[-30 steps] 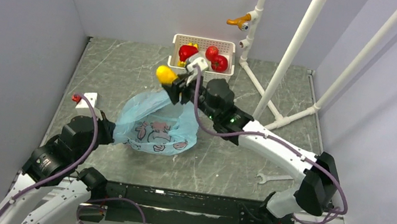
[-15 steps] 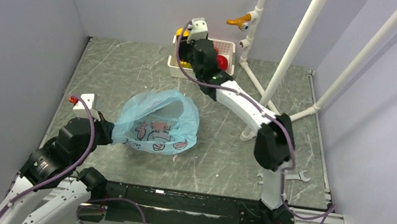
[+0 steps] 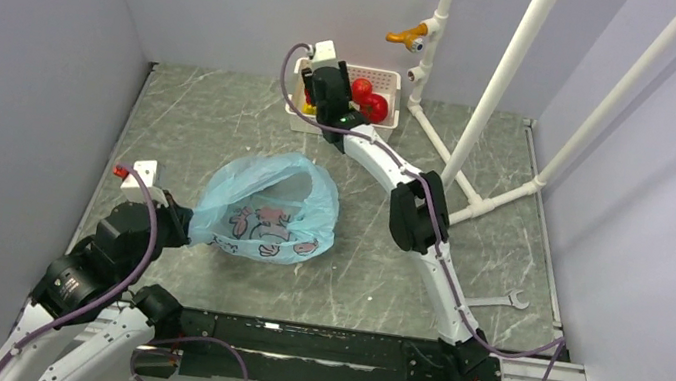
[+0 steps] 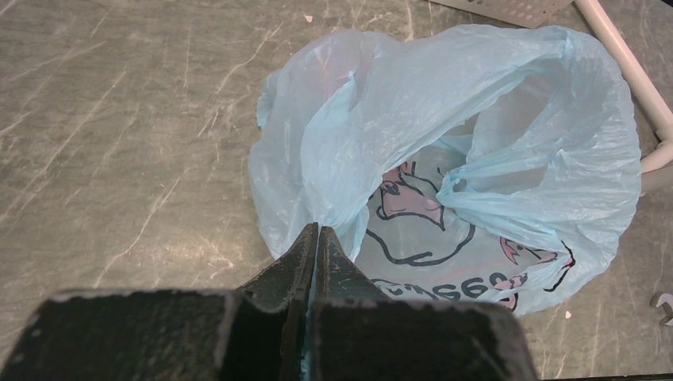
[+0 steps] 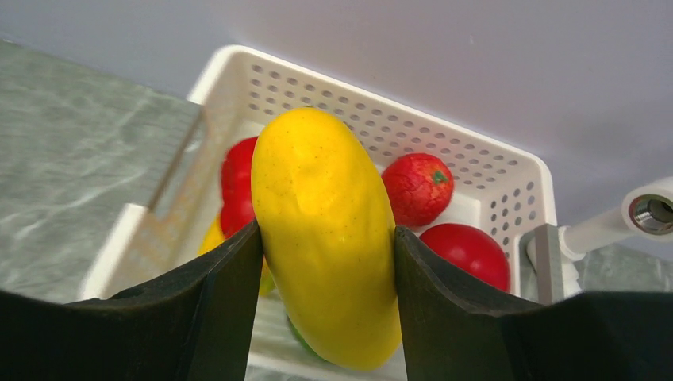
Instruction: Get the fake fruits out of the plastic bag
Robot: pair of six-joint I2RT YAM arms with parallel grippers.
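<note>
My right jaws clamp a smooth yellow oval fruit (image 5: 325, 238) above the perforated white basket (image 5: 349, 87); my left jaws pinch the thin edge of the crinkly bag (image 4: 413, 103).

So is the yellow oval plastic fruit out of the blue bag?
Out: right tool holds the yellow oval fruit over the white perforated basket.

The right hand (image 5: 325, 234) has carried the yellow fruit (image 5: 317, 182) from the plastic bag (image 3: 266, 205) to over the white basket (image 5: 476, 171)
</note>
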